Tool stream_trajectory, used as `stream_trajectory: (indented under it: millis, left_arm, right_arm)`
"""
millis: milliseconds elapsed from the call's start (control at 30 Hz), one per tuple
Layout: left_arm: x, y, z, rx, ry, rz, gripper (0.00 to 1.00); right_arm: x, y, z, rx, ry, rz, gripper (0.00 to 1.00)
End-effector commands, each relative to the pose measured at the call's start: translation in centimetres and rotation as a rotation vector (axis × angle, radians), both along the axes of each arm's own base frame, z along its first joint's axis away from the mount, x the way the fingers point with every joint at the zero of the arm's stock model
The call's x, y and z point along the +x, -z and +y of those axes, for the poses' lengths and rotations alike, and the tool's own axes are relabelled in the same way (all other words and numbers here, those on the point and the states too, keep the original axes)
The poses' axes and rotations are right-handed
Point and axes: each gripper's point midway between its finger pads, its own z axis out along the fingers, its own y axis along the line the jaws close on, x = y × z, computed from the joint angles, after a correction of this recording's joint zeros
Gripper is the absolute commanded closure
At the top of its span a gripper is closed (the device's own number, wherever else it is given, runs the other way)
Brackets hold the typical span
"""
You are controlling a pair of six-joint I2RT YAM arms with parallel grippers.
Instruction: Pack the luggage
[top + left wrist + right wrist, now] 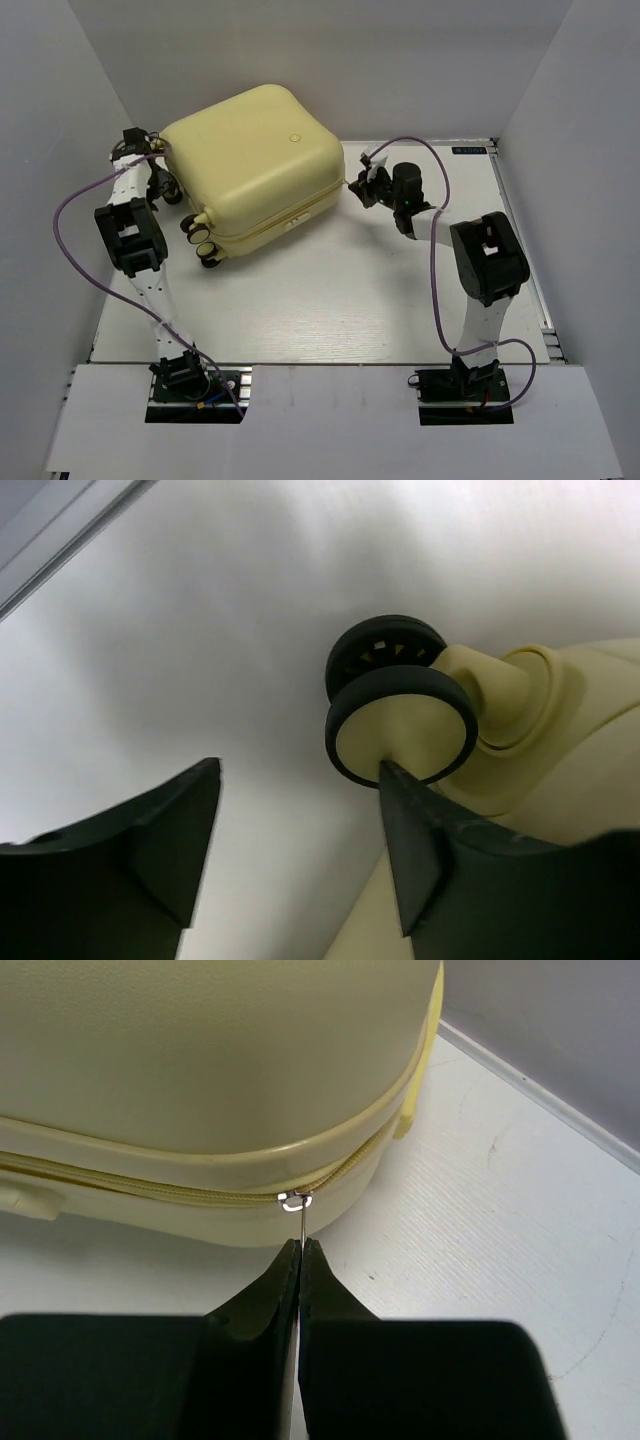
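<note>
Across the far left of the white table (330,300), in the overhead view, the luggage (255,160) is lying flat with its lid shut, its wheels (207,250) pointing toward the left arm. The left gripper (158,172) is hovering just beside the rear wheels, while the right gripper (360,185) is reaching up to the case's right-hand corner. Through the left wrist camera, the two dark fingers (150,850) are standing spread apart with nothing between them. One black-and-cream wheel is sitting just past the right fingertip, possibly touching it, though the angle is making that hard to tell. Through the right wrist camera, the fingers are clenching tight on the thin metal zipper pull (301,1222), which is hanging from the slider (295,1200) on the zip line (150,1188) running along the pale yellow shell.
</note>
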Motion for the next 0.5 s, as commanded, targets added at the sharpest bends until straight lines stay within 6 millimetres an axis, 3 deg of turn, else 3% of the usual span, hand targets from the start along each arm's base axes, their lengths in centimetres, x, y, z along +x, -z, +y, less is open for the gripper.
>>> stream_trajectory:
  millis: [0,33,67,100,133,233,333,433,467]
  left_arm:
    - [12.4,-2.0,-6.2,-0.089,0.248,-0.440,0.22]
    - [13.5,-2.6,-6.7,-0.089,0.277,-0.480,0.22]
    - [14.1,-1.1,-8.3,-0.131,0.348,-0.476,0.22]
    - [15.6,-2.8,-8.7,-0.126,0.372,-0.532,0.20]
    - [16.8,-2.7,-10.3,-0.132,0.412,-0.564,0.20]
    - [18.1,-1.8,-13.2,-0.128,0.477,-0.605,0.18]
    - [18.2,-1.3,-15.4,-0.138,0.555,-0.608,0.14]
    - [17.4,-1.5,-17.2,-0.165,0.624,-0.601,0.07]
    - [16.4,-0.8,-17.2,-0.173,0.621,-0.565,0.00]
  right_arm:
    - [-1.4,-1.3,0.2,-0.044,-0.053,-0.032,1.00]
    - [-1.5,-1.2,0.3,-0.046,-0.056,-0.030,1.00]
    - [-1.7,-0.7,0.4,-0.051,-0.061,-0.019,1.00]
    - [-1.7,-0.6,0.4,-0.058,-0.060,-0.015,1.00]
    - [-1.8,-0.2,0.4,-0.060,-0.061,-0.005,1.00]
    - [-2.5,0.2,0.9,-0.045,-0.069,0.022,1.00]
    - [-3.6,1.1,1.3,-0.071,-0.094,0.032,1.00]
    - [-4.9,0.7,2.0,-0.075,-0.141,0.038,1.00]
    - [-5.3,0.3,2.2,-0.076,-0.158,0.028,1.00]
